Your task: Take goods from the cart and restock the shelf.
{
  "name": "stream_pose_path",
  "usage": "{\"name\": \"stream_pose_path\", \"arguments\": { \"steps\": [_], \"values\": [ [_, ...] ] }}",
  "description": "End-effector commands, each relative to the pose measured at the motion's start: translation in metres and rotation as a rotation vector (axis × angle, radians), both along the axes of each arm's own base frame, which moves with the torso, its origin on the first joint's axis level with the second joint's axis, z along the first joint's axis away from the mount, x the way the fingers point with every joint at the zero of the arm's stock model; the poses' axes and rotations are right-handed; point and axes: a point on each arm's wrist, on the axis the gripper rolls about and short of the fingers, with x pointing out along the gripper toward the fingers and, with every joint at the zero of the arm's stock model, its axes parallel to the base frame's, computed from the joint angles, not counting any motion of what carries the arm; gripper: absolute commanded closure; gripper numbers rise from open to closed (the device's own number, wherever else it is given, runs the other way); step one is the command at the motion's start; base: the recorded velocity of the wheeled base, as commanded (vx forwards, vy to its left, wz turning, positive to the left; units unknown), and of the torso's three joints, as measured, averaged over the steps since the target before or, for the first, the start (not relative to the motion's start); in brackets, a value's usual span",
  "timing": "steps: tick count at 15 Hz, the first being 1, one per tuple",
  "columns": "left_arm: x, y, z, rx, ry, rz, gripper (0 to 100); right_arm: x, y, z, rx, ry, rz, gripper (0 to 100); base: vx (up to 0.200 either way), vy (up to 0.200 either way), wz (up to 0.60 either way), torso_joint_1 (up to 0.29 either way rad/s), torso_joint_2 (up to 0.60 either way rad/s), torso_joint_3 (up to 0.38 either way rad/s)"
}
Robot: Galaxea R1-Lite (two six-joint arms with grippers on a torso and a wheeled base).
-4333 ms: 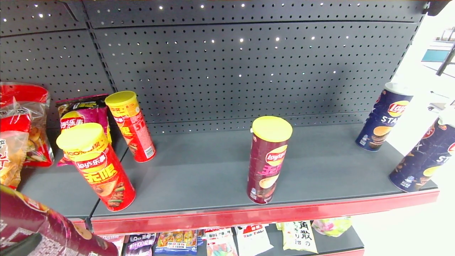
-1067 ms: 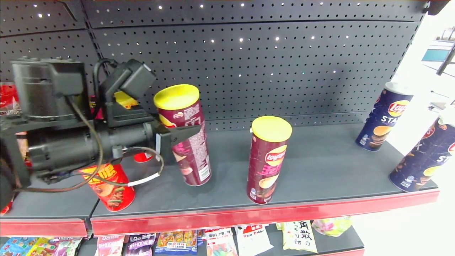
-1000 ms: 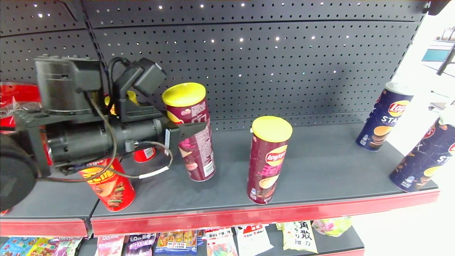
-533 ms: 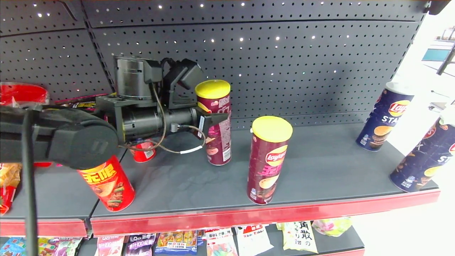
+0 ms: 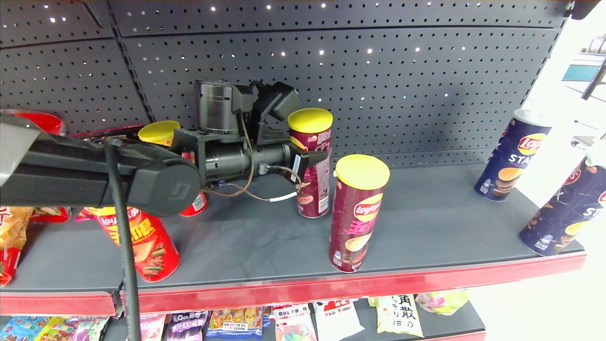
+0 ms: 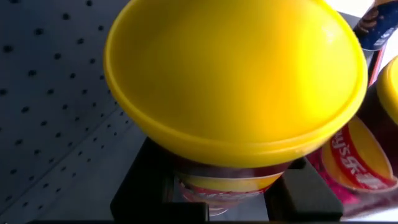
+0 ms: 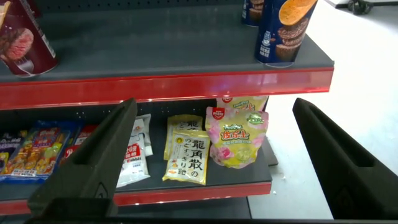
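Grips the held can point(image 5: 319, 140) at mid-height with the left gripper point(image 5: 310, 159), clenched tight. In the left wrist view, black fingers point(image 6: 146, 188) pressed on either side just under the yellow lid point(image 6: 236, 74). Held can maroon, upright, well back on the shelf point(image 5: 426, 222) and close to the pegboard wall point(image 5: 378, 94). Base down at the board; impossible to tell whether touching.

Just beside it, toward the robot's right and nearer the front: the front maroon can point(image 5: 357, 218), standing, yellow-lidded too, apart by a narrow gap.

Stretched in from the left across the shelf: the left arm point(image 5: 142, 175), covering part of both red cans. Near red can point(image 5: 144, 248) close to the red front lip point(image 5: 331, 286). Far red can point(image 5: 159, 132) further back, only lid and foot peeking out. At the far left end, snack bags point(image 5: 12, 227).

At the right end, well apart from the maroon pair: the rear blue can point(image 5: 513, 156) and the front blue can point(image 5: 563, 208).

Right gripper point(image 7: 214, 106) released, spread wide, grasping nothing, low before the lower shelf point(image 7: 186, 194). Flat packets in a row there, among them a pale green pouch point(image 7: 236, 134) and a yellow-white packet point(image 7: 186, 152).

Counted: two maroon cans, two red cans, two blue cans.
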Motion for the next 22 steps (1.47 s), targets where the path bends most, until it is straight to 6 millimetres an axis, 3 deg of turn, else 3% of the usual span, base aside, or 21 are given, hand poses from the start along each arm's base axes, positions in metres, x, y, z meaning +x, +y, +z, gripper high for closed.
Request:
{"name": "stream_pose_path", "arguments": {
  "steps": [1,7,14,22],
  "values": [
    [0.001,-0.008,-0.005,0.004,0.008,-0.016,100,0.0,0.0,0.0,-0.001,-0.001,0.0,0,0.0,0.0,0.0,0.0,0.0,0.0],
    [0.014,-0.023,-0.012,-0.011,-0.017,-0.028,100,0.0,0.0,0.0,-0.001,-0.002,0.0,0,0.0,0.0,0.0,0.0,0.0,0.0],
    [0.023,-0.025,-0.028,0.006,0.006,-0.021,100,0.0,0.0,0.0,-0.001,-0.001,0.0,0,0.0,0.0,0.0,0.0,0.0,0.0],
    [0.032,-0.024,-0.032,-0.001,-0.004,-0.005,100,0.0,0.0,0.0,-0.001,-0.001,0.0,0,0.0,0.0,0.0,0.0,0.0,0.0]
  ]
}}
